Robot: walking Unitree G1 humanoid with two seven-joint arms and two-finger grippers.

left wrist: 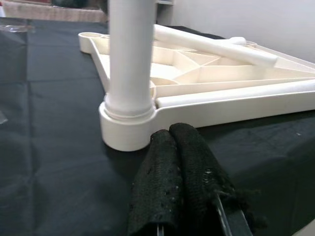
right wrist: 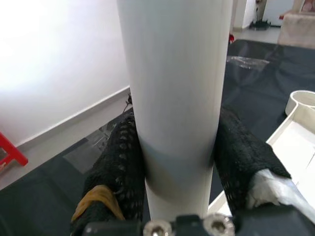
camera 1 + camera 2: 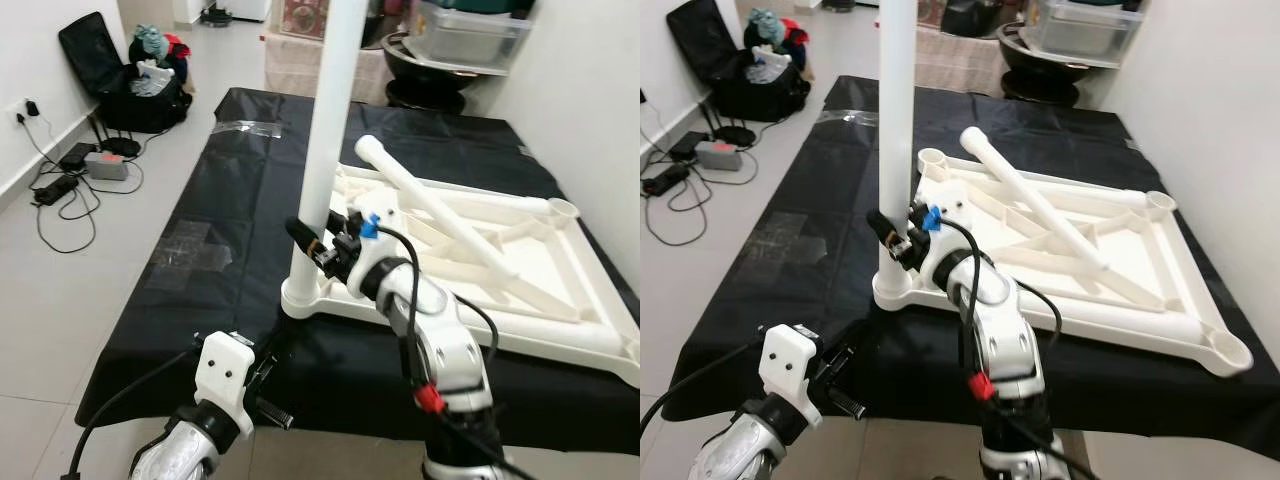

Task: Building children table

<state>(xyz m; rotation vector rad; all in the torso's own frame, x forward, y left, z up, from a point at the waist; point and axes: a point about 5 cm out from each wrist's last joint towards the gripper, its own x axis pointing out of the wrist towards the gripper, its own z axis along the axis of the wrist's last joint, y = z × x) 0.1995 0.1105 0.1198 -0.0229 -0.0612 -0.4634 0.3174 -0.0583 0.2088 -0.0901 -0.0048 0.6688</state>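
An upturned white table top (image 3: pixel 520 330) lies on a black sheet (image 3: pixel 220 250) draped over a raised table. One white leg (image 3: pixel 330 120) stands upright in the near-left corner socket (image 1: pixel 125 130). My right gripper (image 3: pixel 310 245) is shut on this leg just above the socket, its black fingers (image 2: pixel 123 167) pressed against both sides of the tube (image 2: pixel 177 98). A second white leg (image 3: pixel 440 215) lies loose and slanted across the table top's ribs. My left gripper (image 1: pixel 170 132) hovers low over the sheet, a short way in front of the socket, fingers shut together on nothing.
A black bag (image 3: pixel 130 75) stuffed with clothes sits at the back left. Cables and a power strip (image 3: pixel 70 180) trail along the left wall. A storage box (image 3: pixel 470 35) and dark furniture stand behind the sheet. A white wall runs along the right.
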